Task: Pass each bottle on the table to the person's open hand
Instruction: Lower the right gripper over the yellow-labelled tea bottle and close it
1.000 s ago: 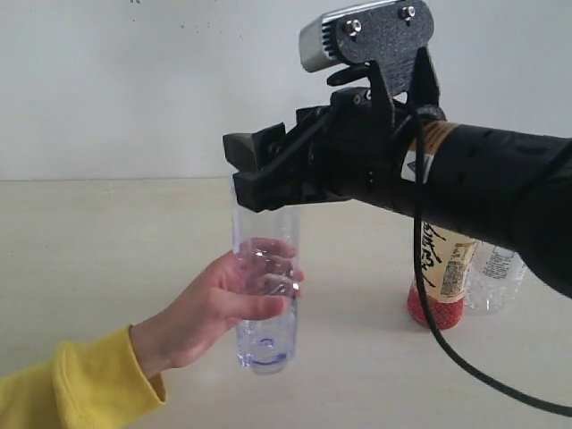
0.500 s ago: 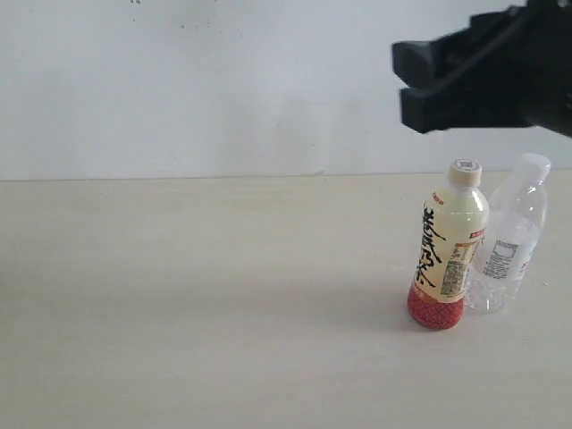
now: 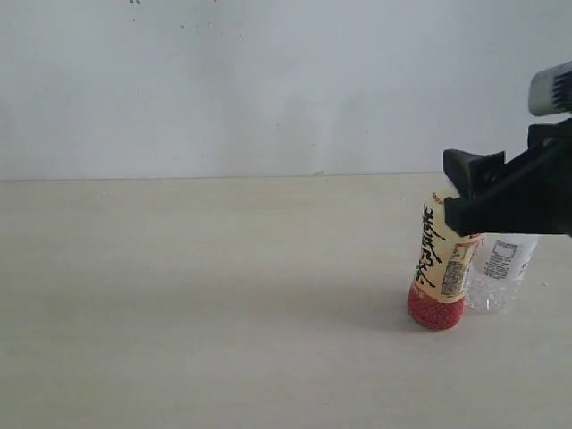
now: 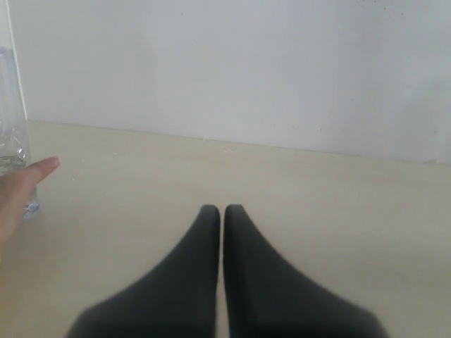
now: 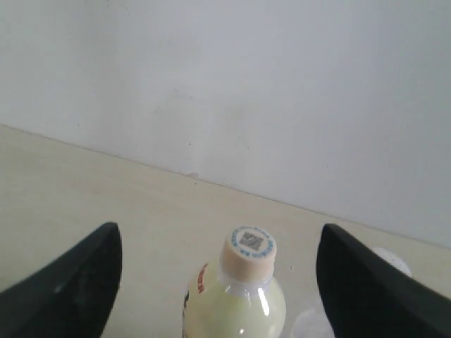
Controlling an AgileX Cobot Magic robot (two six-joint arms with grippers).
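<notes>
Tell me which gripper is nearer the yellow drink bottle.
Right. The right gripper is open, its fingers still short of the yellow bottle. The left gripper is shut over the table, that bottle outside its view.

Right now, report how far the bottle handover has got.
Looks done: the bluish clear bottle is by the person's hand, at the left wrist view's edge. In hand: the right gripper is open, fingers still short of the cap of the yellow drink bottle, not gripping yet. Left: that bottle and the crinkled clear bottle beside it, both standing on the table. The left gripper is shut and empty.
</notes>
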